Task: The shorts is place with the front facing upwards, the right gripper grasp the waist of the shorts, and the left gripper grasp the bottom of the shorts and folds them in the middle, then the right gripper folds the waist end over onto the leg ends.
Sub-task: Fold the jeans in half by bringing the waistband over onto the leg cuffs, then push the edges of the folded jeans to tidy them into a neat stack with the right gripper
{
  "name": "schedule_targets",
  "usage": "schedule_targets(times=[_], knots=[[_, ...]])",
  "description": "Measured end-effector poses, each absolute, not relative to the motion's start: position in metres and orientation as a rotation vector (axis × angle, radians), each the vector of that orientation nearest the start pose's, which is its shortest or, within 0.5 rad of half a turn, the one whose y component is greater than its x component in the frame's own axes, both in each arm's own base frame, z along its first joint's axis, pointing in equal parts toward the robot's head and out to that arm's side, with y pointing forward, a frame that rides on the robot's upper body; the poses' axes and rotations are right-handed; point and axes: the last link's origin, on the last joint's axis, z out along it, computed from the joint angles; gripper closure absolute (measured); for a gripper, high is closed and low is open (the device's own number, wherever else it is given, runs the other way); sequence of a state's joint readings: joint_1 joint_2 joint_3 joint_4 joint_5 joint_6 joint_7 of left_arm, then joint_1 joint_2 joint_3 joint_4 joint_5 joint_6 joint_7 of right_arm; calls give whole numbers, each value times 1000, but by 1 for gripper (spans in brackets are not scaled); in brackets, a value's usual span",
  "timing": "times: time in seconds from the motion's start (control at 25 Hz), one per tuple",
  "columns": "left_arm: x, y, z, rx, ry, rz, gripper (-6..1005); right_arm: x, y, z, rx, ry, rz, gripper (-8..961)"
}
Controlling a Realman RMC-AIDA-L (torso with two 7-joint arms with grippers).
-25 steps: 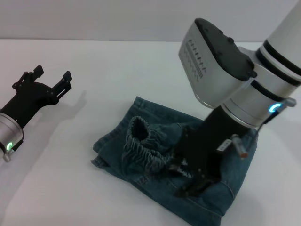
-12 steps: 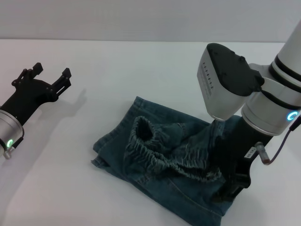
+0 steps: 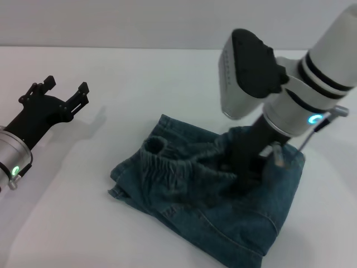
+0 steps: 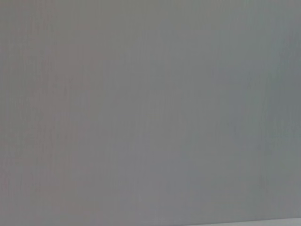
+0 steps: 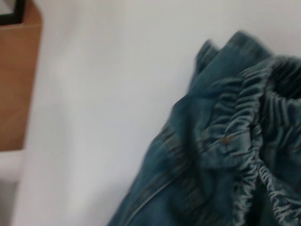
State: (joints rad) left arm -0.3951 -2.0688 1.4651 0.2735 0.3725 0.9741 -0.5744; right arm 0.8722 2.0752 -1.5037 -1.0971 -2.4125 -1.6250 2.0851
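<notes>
While its silver-white cylindrical arm with the blue-cyan ring light slants down from 2 o'clock in the head view, the right pincer [image 3: 245, 181], a black claw on a black stem, presses into the middle of the blue-green denim shorts [image 3: 223, 212]. Its tips are sunk in the cloth, so whether they are spread or closed cannot be told. The arm's large grey-and-black wrist housing hangs above the garment and hides part of its far edge.

The shorts lie bunched and folded on the white tabletop [image 3: 139, 84], right of centre toward 5 o'clock. The gathered, ruffled elastic waist [image 3: 167, 159] lies on top of the denim at about 9 o'clock from the right pincer; one end of it curls into a small open loop. The right wrist view shows that ruffled band [image 5: 244, 141] close up, with bare white surface beside it and a brown wooden panel [image 5: 16, 84] at the picture's edge.

At 9 o'clock in the head view, the left pincer [image 3: 66, 92], a black two-fingered claw on a silver-white arm with a green ring light, sits well apart from the shorts, low over the tabletop with its fingers spread wide around nothing. The left wrist view shows only a plain grey field.

Bare tabletop lies between the left pincer and the denim, and beyond the shorts toward 12 o'clock.
</notes>
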Motion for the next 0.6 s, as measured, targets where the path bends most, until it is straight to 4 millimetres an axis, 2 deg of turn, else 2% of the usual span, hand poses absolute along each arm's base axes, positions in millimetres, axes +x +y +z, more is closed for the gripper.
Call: schedule_targets(times=[0.32,0.6], knots=[[-333,336,-22,-1852,-707,-705,155,116,377,-61,-2972,85,-466,408],[-336,335,-21,-1849,-710,-699,156,113,371,-61,-2968,8,-125,409]])
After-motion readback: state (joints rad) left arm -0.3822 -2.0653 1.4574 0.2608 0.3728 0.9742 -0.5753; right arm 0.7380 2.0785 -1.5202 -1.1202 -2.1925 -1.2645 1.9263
